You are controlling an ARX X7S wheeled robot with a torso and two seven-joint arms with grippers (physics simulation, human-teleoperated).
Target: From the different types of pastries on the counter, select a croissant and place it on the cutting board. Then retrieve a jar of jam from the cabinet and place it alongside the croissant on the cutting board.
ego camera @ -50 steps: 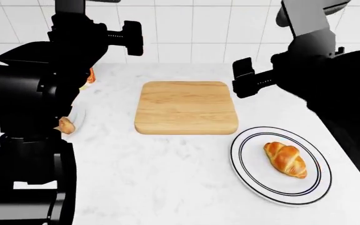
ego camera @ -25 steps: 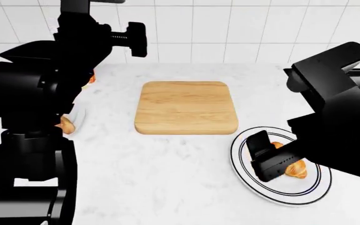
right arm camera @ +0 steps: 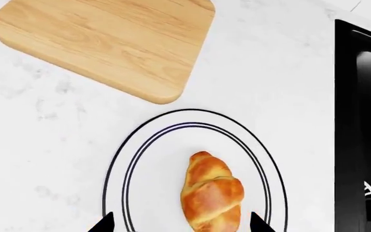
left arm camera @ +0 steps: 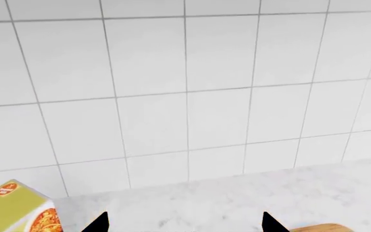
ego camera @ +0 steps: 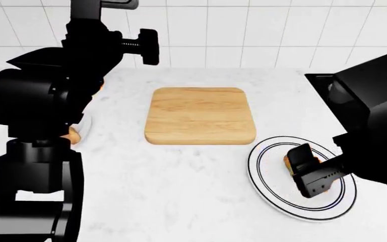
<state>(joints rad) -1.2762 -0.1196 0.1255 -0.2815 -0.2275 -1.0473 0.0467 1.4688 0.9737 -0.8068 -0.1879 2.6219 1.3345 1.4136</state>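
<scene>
The golden croissant (right arm camera: 212, 193) lies on a round white plate (right arm camera: 118, 164) with dark rim lines. My right gripper (right arm camera: 180, 224) hangs open straight over it, one black fingertip on each side of the roll's near end. In the head view that gripper (ego camera: 308, 174) covers most of the croissant (ego camera: 288, 162) on the plate (ego camera: 267, 194). The light wooden cutting board (ego camera: 200, 116) lies bare on the white marble counter (ego camera: 180, 181), up and left of the plate. My left gripper (left arm camera: 185, 224) is open over the counter, facing the tiled wall. The jar of jam and the cabinet are out of view.
A green-yellow box (left arm camera: 11, 208) stands by the wall at the left. Another brown pastry (ego camera: 73, 135) on a plate peeks out behind my left arm. A black recess (right arm camera: 363, 121) borders the counter right of the plate.
My right arm has swung down from beside the board's right edge to the plate, and its gripper now covers the croissant. The left arm has hardly moved.
</scene>
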